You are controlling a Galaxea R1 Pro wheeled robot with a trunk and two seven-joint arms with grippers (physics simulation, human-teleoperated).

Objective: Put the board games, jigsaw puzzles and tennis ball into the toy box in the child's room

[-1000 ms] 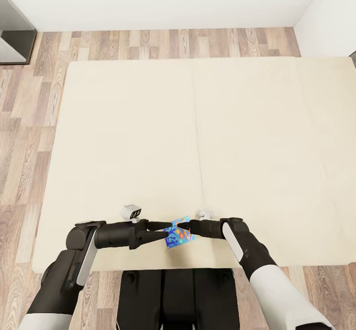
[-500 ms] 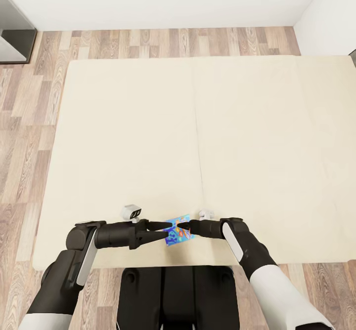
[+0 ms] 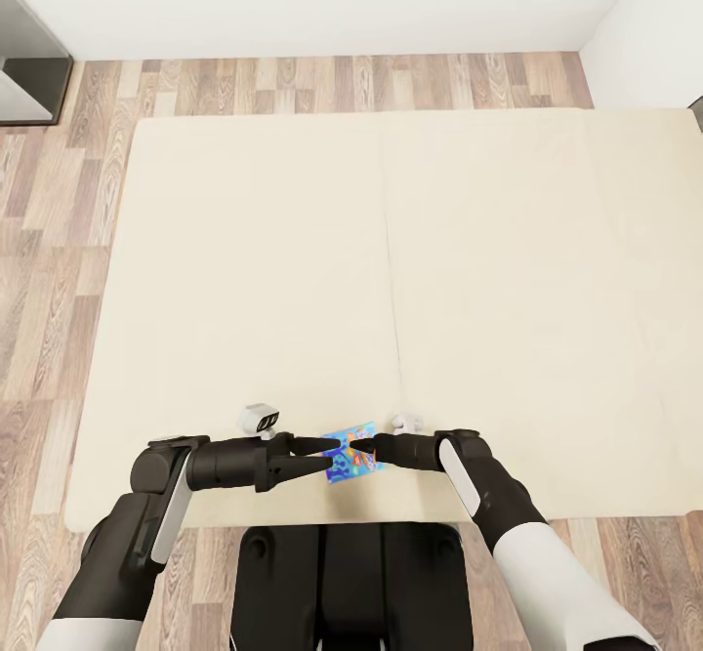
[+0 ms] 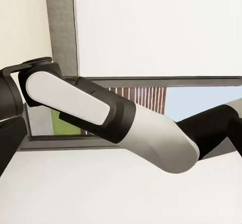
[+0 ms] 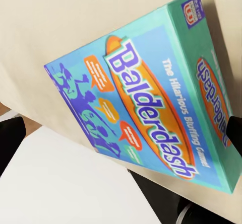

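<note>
Judging by its look, the blue board game [image 3: 351,454], pinched by an edge in the right pincer [image 3: 359,452] above the bed [image 3: 391,241], seems light, stiff and slick-faced; left pincer [image 3: 330,453] open.
</note>
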